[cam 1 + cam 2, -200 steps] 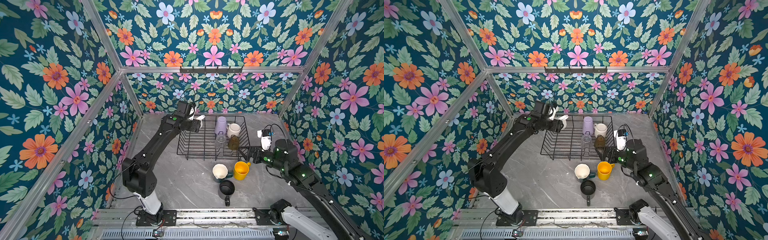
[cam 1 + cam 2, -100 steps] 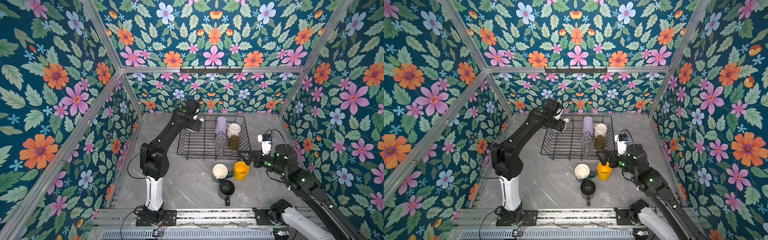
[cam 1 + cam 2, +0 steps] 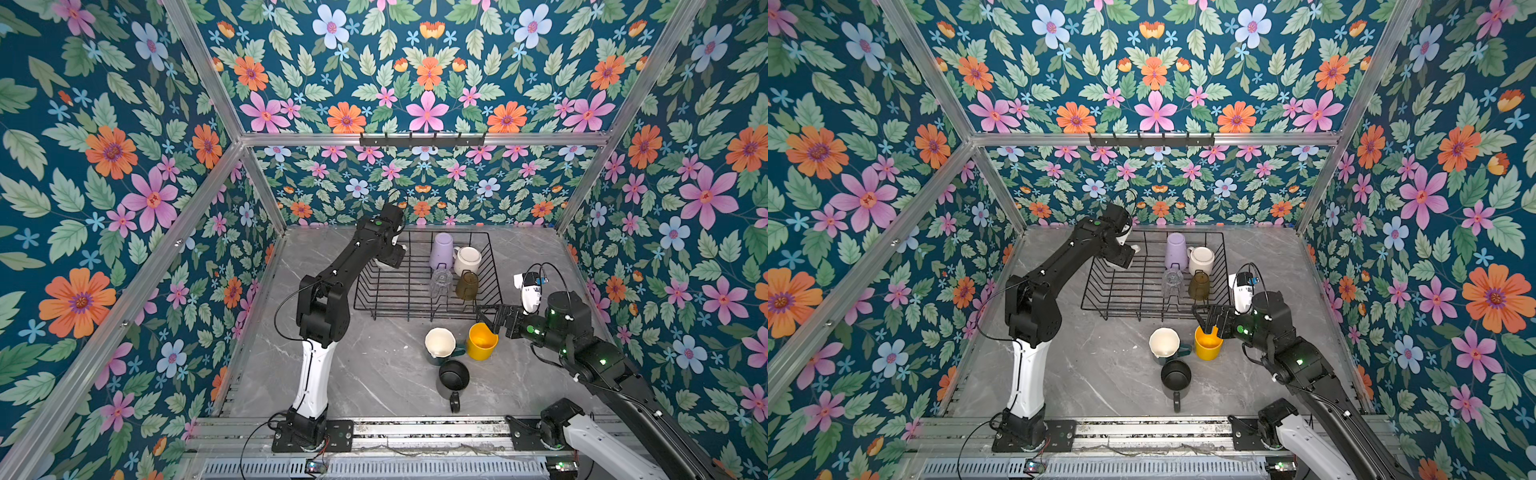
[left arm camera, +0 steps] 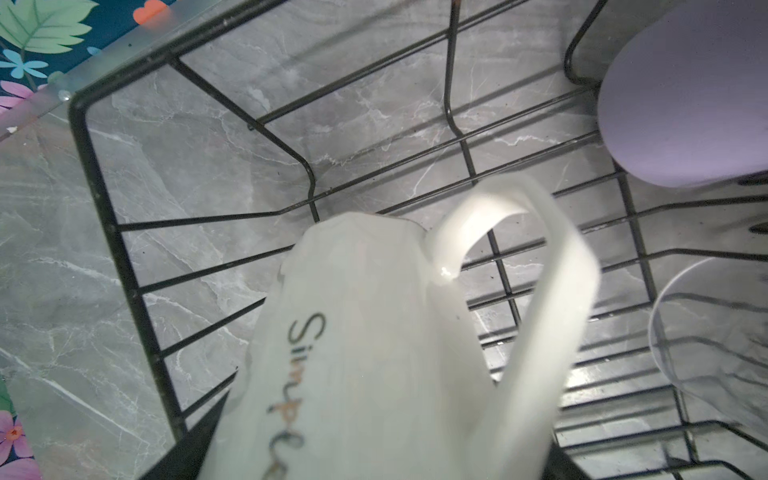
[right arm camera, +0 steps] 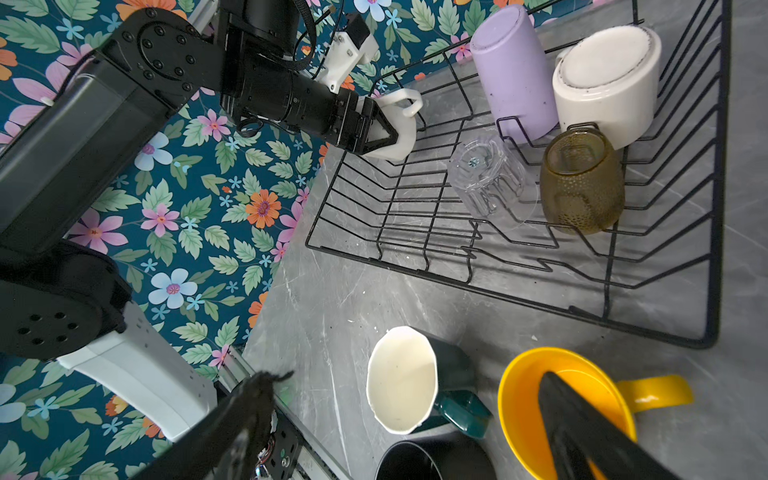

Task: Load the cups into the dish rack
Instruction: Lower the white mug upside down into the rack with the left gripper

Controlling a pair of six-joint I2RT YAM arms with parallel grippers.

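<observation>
Holding the white ceramic mug [image 4: 374, 332] over the far-left corner of the black wire dish rack [image 4: 102, 187], the left fingers [image 5: 376, 139] clamp its body, ready for lowering. The right fingers [image 5: 582, 415], spread wide and empty, hover well above the yellow mug [image 5: 523, 399] on the bench.

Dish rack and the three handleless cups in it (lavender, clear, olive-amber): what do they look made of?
Dish rack: thin black wire with a slight sheen, probably coated metal. Lavender tumbler: opaque and matte, likely plastic. Clear glass: transparent with ribbed walls, either glass or clear plastic. Olive-amber glass: tinted, see-through, pebbled surface, probably glass.
</observation>
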